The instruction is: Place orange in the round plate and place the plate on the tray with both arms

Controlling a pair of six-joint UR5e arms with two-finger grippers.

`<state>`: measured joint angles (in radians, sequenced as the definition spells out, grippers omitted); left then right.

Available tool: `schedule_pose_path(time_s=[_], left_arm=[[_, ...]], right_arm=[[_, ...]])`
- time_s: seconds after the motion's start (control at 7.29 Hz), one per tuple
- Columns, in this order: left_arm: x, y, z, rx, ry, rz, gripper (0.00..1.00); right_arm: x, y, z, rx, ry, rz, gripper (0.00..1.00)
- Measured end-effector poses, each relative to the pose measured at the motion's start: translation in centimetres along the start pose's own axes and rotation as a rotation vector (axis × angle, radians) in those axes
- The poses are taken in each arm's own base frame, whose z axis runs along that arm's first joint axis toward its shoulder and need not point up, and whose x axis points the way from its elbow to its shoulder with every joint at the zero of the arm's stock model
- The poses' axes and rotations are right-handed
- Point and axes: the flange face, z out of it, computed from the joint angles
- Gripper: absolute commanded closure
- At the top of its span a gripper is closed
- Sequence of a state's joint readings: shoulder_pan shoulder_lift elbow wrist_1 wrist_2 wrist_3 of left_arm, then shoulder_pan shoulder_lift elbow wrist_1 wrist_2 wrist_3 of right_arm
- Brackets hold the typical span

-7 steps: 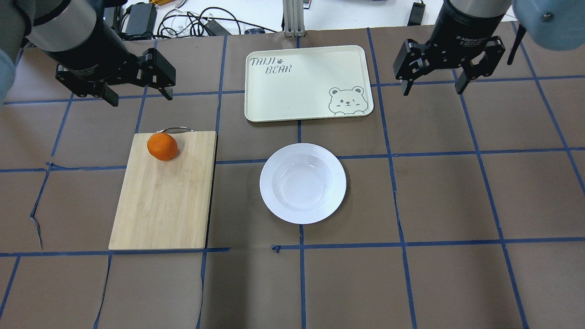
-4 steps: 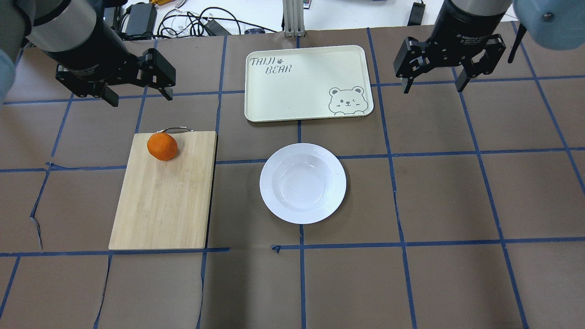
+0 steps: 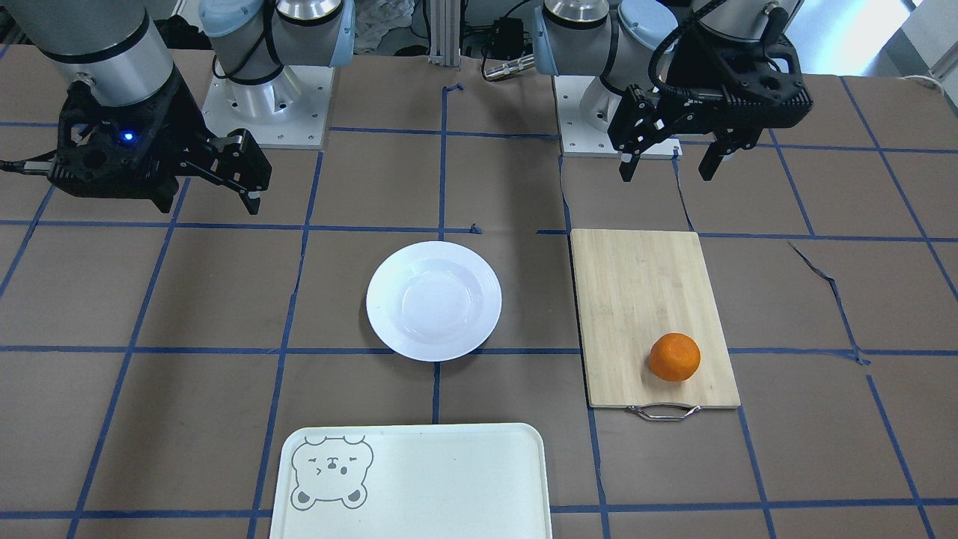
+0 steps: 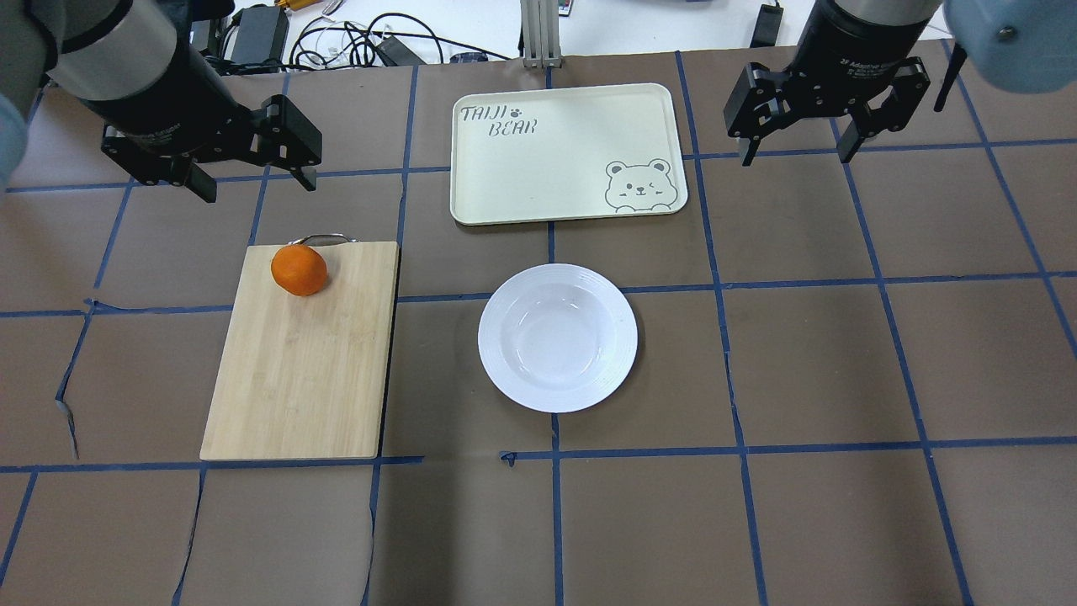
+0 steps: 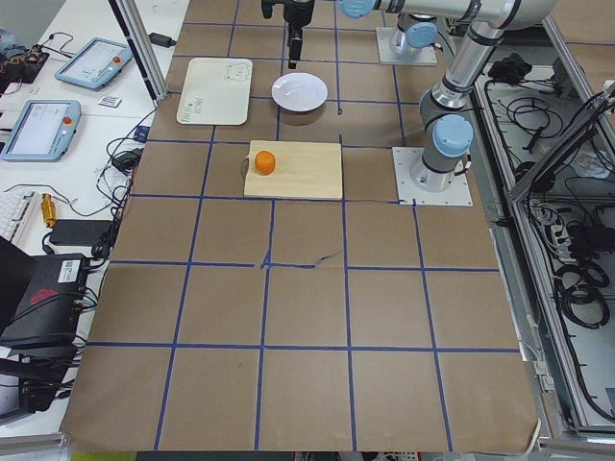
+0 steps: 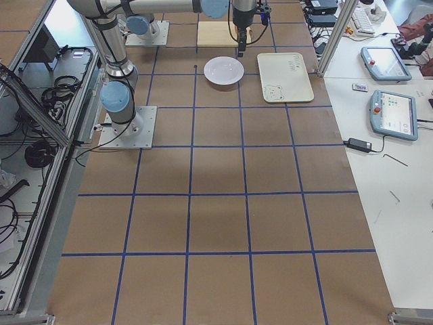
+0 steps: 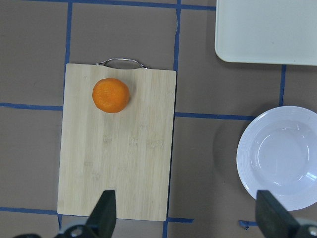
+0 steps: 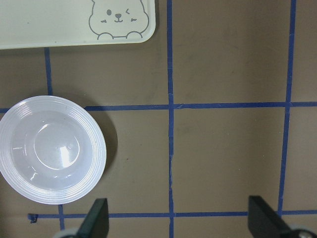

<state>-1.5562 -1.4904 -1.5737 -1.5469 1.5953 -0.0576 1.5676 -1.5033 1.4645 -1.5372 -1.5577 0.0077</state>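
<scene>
The orange (image 4: 299,269) (image 3: 674,357) (image 7: 111,95) lies on the bamboo cutting board (image 4: 303,370) near its metal handle. An empty white round plate (image 4: 558,337) (image 3: 434,300) (image 8: 51,149) sits mid-table, and the cream tray (image 4: 568,153) (image 3: 412,483) with its bear drawing lies beyond it, bare. High over the table's left side, roughly above the board, my left gripper (image 4: 252,179) (image 3: 666,168) hangs open and holds nothing. My right gripper (image 4: 795,154) hovers open and empty to the right of the tray.
Brown paper with blue tape lines covers the table (image 4: 799,353). Cables and power bricks (image 4: 336,42) lie past the far edge. A metal post (image 4: 538,34) stands behind the tray.
The right gripper has drifted slightly toward the far edge of the table. The left gripper has barely shifted. The orange, plate and tray have not moved.
</scene>
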Motion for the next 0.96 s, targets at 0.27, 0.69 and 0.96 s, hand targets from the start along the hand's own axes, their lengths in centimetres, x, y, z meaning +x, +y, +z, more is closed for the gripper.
schedule_pose_path(time_s=[0.27,0.69,0.96], left_arm=[[-1.6,-0.9,0.9,-0.038,-0.005,-0.025,0.00],[-6.4,-5.6,5.8,-0.120,-0.029,-0.022,0.00],[-7.3,-10.4,13.8,-0.173,-0.028,-0.016,0.00]], right_arm=[[-0.2,0.0,-0.1,0.004,-0.007,0.002,0.00],[-0.1,-0.1,0.0,0.003,-0.011,0.001,0.00],[-0.1,-0.1,0.1,0.002,-0.012,-0.001,0.00]])
